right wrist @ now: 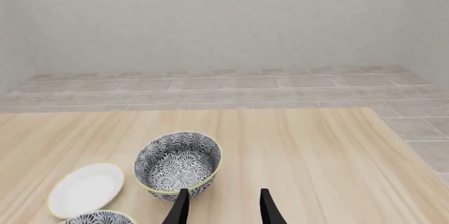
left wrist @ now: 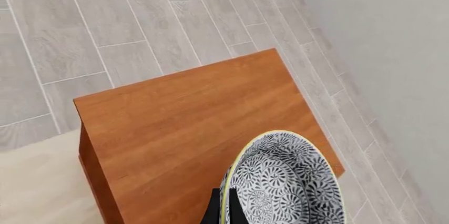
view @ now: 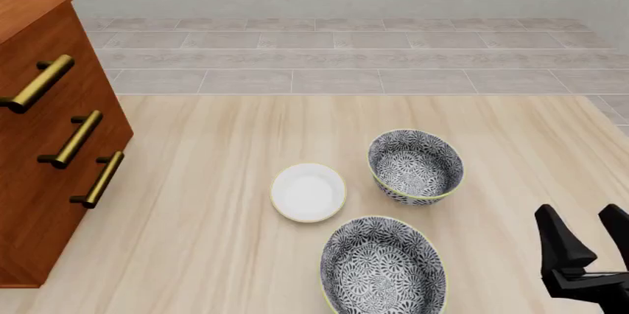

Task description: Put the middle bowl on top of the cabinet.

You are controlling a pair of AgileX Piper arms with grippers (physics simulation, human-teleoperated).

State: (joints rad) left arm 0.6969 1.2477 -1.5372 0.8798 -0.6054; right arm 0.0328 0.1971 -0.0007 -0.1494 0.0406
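Three patterned bowls, one dish logged. Far left: cabinet — my left gripper was clamped on the middle bowl at its rim, over the cabinet top. On the table: white dish, near patterned bowl, far patterned bowl. Far right — right gripper, fingers apart.

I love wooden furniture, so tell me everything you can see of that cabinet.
The cabinet looks like reddish-brown wood, tall, with three brass bar handles down its front and a flat top. It stands upright at the table's left side. The left gripper holds a patterned bowl by its rim over that top; contact is unclear.
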